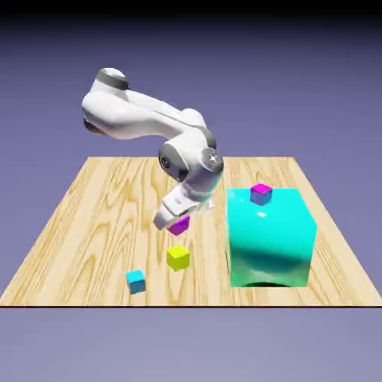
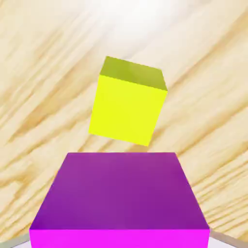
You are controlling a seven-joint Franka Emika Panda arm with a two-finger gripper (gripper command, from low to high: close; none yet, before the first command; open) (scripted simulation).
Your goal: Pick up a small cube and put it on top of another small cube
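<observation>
Magenta small cube (image 1: 179, 224) is pinched in the gripper (image 1: 173, 221), fingers closed tight on it, hanging in the air just above the yellow cube (image 1: 178, 257) and not touching it. From the hand view the yellow cube (image 2: 128, 101) sits just past the held small cube (image 2: 121, 198). Near the yellow cube, toward the exterior view's left, there's a little cyan cube (image 1: 136, 281); on its other side the huge teal cube (image 1: 268, 236) carries a magenta-topped cube (image 1: 261, 194).

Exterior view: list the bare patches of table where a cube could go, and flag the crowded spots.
Bare: the table on the exterior view's left, and the far strip beyond the huge teal cube. Crowded: the near middle, where the gripper holds the small magenta cube above the yellow cube, with the blue cube nearby.
</observation>
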